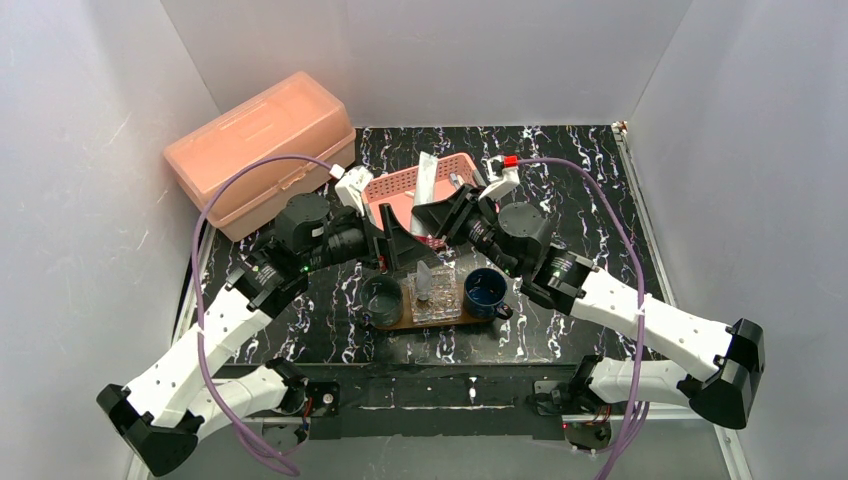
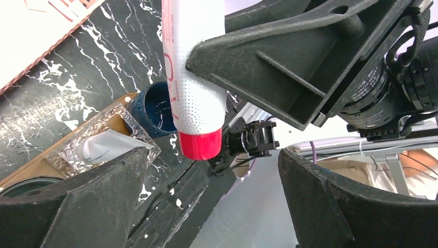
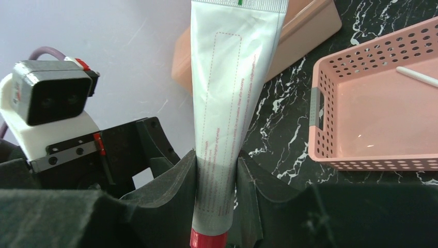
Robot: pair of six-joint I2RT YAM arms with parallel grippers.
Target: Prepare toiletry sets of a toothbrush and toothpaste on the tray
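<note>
My right gripper (image 3: 216, 191) is shut on a silvery-white toothpaste tube (image 3: 227, 103) near its red cap, flat end pointing up. It holds the tube (image 1: 424, 178) above the table between the pink basket and the tray. In the left wrist view the tube (image 2: 196, 77) hangs cap down just beyond my left gripper (image 2: 217, 206), which is wide open and holds nothing. The brown tray (image 1: 420, 323) lies below, with another tube (image 1: 424, 282) standing in a clear box on it. A thin white toothbrush (image 3: 417, 76) lies in the basket.
A dark cup (image 1: 382, 298), the clear box (image 1: 436, 300) and a blue mug (image 1: 487, 290) stand on the tray. The pink lattice basket (image 1: 400, 188) is behind the grippers. A closed pink lidded box (image 1: 260, 150) sits at the back left.
</note>
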